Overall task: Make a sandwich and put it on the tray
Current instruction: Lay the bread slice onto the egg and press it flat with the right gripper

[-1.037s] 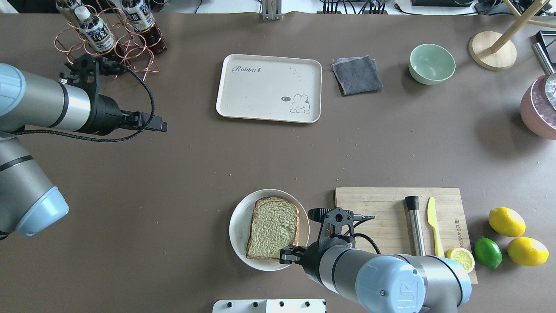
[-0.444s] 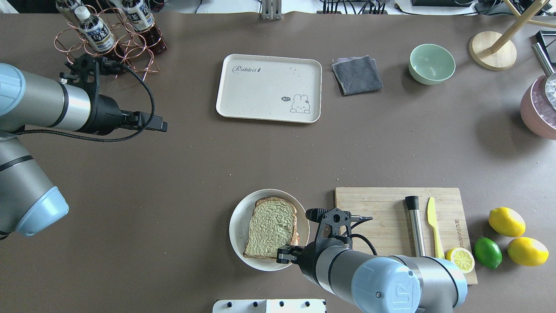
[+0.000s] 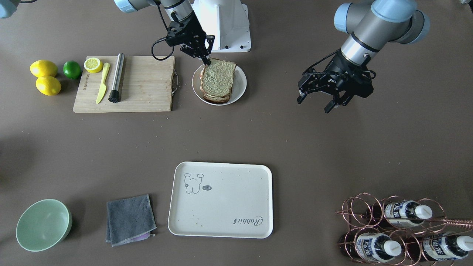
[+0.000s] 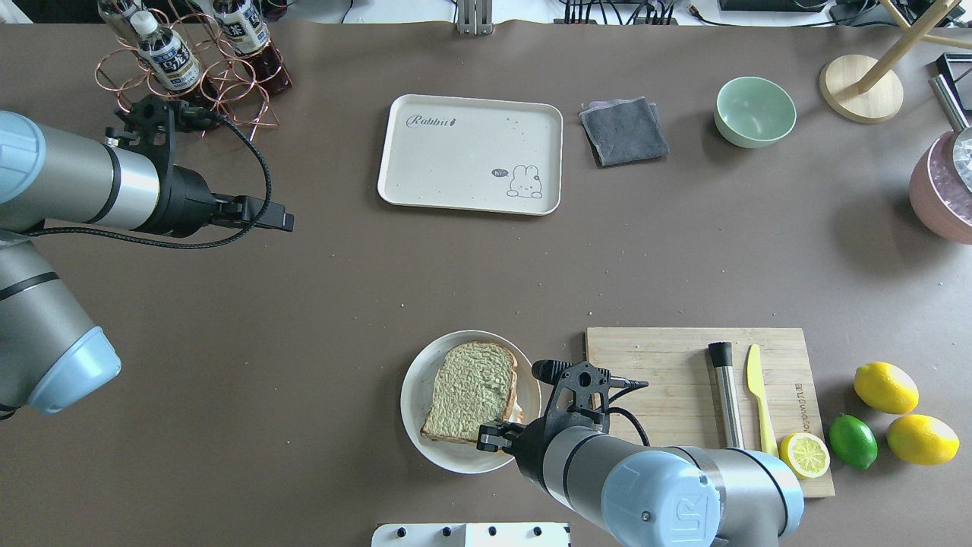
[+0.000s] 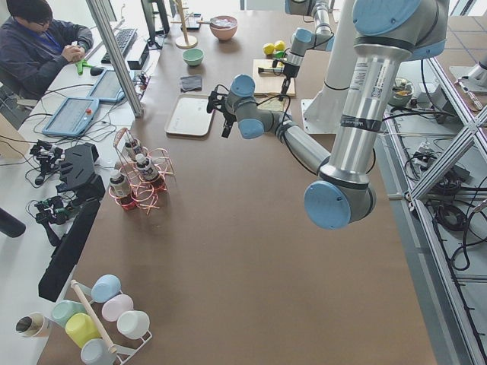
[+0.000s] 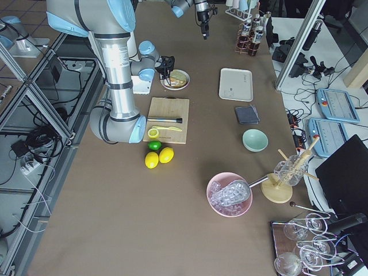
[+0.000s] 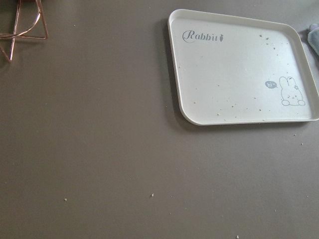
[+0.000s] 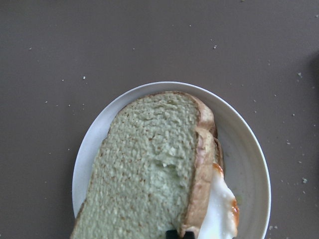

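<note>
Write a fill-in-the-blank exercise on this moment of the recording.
The sandwich lies on a round white ___. The left gripper, away from the food, has its jaws ___. The arm reaching to the sandwich's corner is the robot's ___ one.
Missing words: plate; open; right.

Tray [image 7: 224,64]: "Rabbit" lettering, "hi" bubble beside bunny drawing [image 7: 290,92]. Bottle labels [image 4: 173,62] illegible.

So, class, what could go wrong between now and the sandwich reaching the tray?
1. The right gripper meets the sandwich at one corner only; lifted there, it may sag or come apart.
2. The egg pokes out at one side and could slide off.
3. The tray lies far across the table, a long carry.
</note>
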`<state>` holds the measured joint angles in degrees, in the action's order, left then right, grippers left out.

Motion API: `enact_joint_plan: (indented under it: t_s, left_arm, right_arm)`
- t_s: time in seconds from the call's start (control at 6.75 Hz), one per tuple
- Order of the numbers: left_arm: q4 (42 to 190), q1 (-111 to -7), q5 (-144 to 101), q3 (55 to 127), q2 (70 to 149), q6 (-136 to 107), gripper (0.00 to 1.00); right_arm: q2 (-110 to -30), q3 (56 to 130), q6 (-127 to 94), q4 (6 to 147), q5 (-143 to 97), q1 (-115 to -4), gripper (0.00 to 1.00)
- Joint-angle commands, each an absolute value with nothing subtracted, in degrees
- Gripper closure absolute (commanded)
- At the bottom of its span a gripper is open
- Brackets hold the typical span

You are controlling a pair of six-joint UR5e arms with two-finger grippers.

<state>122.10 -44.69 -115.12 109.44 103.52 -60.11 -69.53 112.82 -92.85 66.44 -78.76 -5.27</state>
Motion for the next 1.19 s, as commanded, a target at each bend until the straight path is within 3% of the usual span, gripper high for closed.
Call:
enact_joint_plan:
  t_s: [0.0, 0.59, 0.74, 0.89, 1.04]
  left_arm:
    - [122.2, -44.5, -115.1, 109.4, 103.6, -60.2, 0.01]
    - [122.2, -44.4, -115.0, 109.3, 103.6, -60.2, 0.01]
    - [122.2, -44.4, -115.1, 109.3, 103.6, -60.2, 0.01]
    - [122.2, -44.4, -115.1, 109.3, 103.6, -60.2, 0.01]
    - [122.3, -44.4, -115.1, 109.2, 103.6, -60.2, 0.01]
  right_arm:
    - [-69.5, 112.5, -92.9, 66.2, -78.7, -5.3, 1.00]
    - [-68.4, 111.1, -92.9, 66.1, -78.2, -5.1, 1.00]
    - [-68.4, 111.1, -92.3, 66.1, -78.3, -5.2, 0.93]
    - [-68.5, 111.1, -91.9, 66.2, -77.8, -5.4, 0.19]
    - [-68.8, 111.3, -89.0, 66.1, -77.9, -5.8, 0.00]
